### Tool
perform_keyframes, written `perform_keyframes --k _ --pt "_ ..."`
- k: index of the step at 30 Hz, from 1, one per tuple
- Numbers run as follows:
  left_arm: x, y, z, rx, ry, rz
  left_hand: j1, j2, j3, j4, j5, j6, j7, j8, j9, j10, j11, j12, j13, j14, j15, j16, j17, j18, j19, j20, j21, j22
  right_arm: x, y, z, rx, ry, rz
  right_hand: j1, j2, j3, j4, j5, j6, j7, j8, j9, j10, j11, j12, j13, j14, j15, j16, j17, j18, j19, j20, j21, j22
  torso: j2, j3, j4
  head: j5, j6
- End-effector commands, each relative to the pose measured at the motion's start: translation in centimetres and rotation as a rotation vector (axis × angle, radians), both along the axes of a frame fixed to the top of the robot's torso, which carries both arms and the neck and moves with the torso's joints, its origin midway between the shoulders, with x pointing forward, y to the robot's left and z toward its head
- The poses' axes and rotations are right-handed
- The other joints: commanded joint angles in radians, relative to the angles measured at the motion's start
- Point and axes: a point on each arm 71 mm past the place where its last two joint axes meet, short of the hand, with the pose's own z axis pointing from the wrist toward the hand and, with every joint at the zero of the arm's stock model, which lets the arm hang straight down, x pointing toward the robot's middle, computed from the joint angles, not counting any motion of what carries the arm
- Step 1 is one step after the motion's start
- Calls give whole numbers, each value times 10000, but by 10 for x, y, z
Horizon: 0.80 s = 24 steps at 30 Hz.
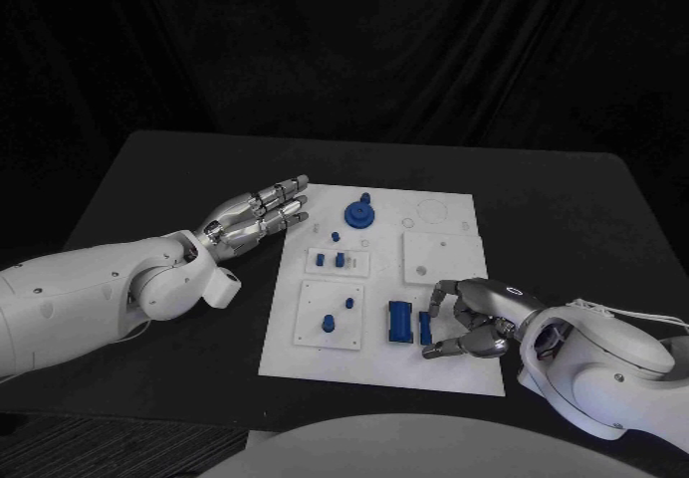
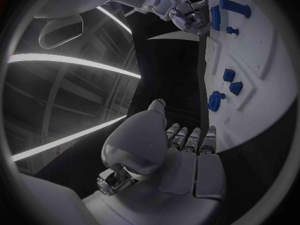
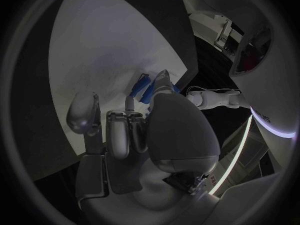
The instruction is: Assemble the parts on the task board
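- The task board (image 1: 431, 373) lies in the middle of the black table (image 1: 574, 199), with blue parts standing across it: a round part (image 1: 359, 211) at the far side, small pegs (image 1: 329, 260) mid-board, a long block (image 1: 399, 322) near the right.
- The right hand (image 1: 474, 319) hovers over the board's near right, fingers part open above a blue part (image 1: 428, 325), not gripping it.
- The left hand (image 1: 262, 217) hovers beside the board's far left edge, fingers straight, slightly apart, holding nothing.

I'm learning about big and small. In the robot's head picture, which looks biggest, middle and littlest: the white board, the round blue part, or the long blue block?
1. Task board
2. Long blue block
3. Round blue part; close to the block, and farther away, so unsure.
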Motion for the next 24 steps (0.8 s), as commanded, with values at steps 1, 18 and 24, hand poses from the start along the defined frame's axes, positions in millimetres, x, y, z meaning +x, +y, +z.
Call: perform_keyframes --k 1,18,24 --pt "-1 -1 1 -121 -57 -67 112 -10 5 -92 45 38 13 31 16 -12 8 -66 -8 -4 35 -36 -16 129 16 64 46 11 0 -2 -1 -16 -68 -257 -6 115 89 -10 -30 60 -16 41 14 1040 67 14 2631 955 27 47 2181 32 45 -30 30 1446 2 -3 2 28 -2" --pt "-1 -2 0 -112 -23 -103 122 -7 16 -109 57 39 16 31 16 -12 6 -66 -8 -4 39 -36 -16 129 18 66 47 11 4 -2 -2 34 -208 -444 645 881 358 -125 -20 257 -34 150 109 1040 55 14 2631 965 20 58 2210 28 74 -34 53 1452 -2 -2 0 15 -2" --pt "-1 -3 0 -110 -9 -118 142 -10 31 -140 79 40 20 30 16 -12 5 -66 -8 -4 45 -36 -16 129 17 69 47 11 5 -3 -4 -85 -255 -442 1071 1070 298 -204 -15 465 -57 489 329 1040 41 14 2631 972 14 68 2238 33 75 -38 26 1447 0 -1 0 29 -2"
